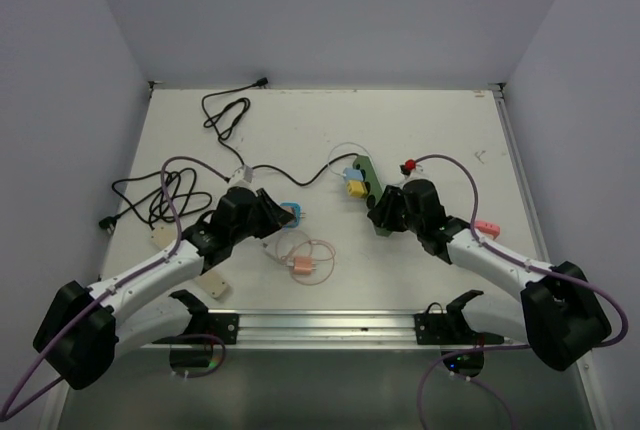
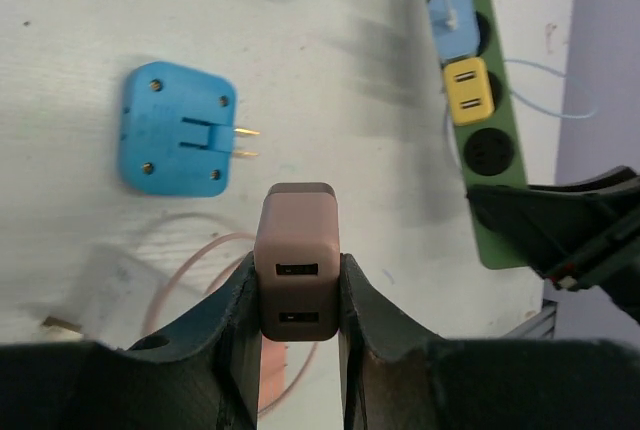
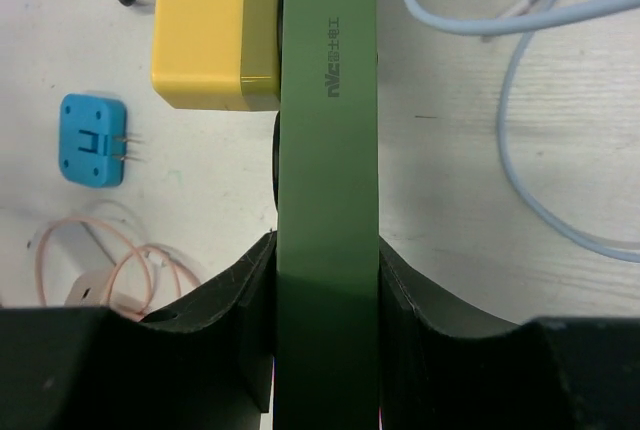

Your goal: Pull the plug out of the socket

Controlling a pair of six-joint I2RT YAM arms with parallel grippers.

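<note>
A green power strip lies mid-table with a yellow plug and a light blue plug seated in it. My right gripper is shut on the strip's near end. The yellow plug sits just beyond its fingers. My left gripper is shut on a brownish-pink USB charger plug, held above the table and apart from the strip. More than one socket hole on the strip is open. In the top view the left gripper partly hides the held plug.
A blue adapter with bare prongs lies beside the left gripper. A pink charger with looped cable lies nearer the front. Black cables sprawl at the back left. A red connector and a pink piece lie right.
</note>
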